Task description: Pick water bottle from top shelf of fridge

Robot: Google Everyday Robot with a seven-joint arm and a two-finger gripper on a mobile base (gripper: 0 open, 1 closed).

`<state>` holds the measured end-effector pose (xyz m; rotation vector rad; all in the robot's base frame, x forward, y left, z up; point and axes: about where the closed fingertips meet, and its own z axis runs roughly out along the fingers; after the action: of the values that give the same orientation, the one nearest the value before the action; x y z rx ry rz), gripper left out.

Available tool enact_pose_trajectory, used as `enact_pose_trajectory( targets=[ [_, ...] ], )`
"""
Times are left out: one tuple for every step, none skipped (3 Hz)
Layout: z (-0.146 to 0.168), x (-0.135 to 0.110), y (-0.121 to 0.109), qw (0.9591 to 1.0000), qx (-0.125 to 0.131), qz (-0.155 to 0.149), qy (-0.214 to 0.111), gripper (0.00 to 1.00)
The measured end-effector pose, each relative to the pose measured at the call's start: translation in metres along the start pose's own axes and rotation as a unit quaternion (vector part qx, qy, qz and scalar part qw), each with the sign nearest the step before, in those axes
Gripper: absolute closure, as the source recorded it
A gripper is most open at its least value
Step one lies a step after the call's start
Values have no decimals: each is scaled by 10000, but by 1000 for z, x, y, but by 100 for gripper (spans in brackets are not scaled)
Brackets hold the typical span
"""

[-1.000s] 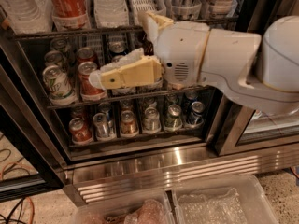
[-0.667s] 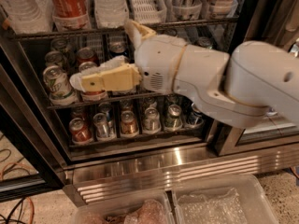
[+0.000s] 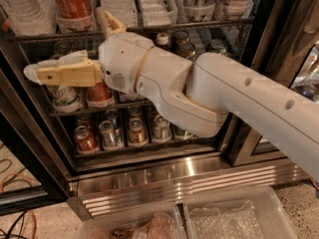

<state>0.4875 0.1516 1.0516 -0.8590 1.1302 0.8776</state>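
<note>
Camera view: gripper (image 3: 31,72) at left side of fridge (image 3: 174,179), level with can rack, in front of cans (image 3: 137,131). Gripper fingers wide open, nothing grasped. Water bottle (image 3: 22,11) upright at left end of top shelf (image 3: 154,6), above gripper, untouched. Red cola bottle (image 3: 72,1) just beside it.
</note>
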Motion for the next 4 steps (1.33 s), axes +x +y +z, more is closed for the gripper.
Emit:
enact_pose_trajectory(
  targets=[
    [0, 0, 0, 10000, -1, 1, 1, 0],
    [5, -4, 3, 9999, -76, -103, 15, 0],
    [23, 3, 6, 9998, -189, -93, 2, 0],
    [38, 21, 13, 9991, -353, -43, 217, 0]
  ],
)
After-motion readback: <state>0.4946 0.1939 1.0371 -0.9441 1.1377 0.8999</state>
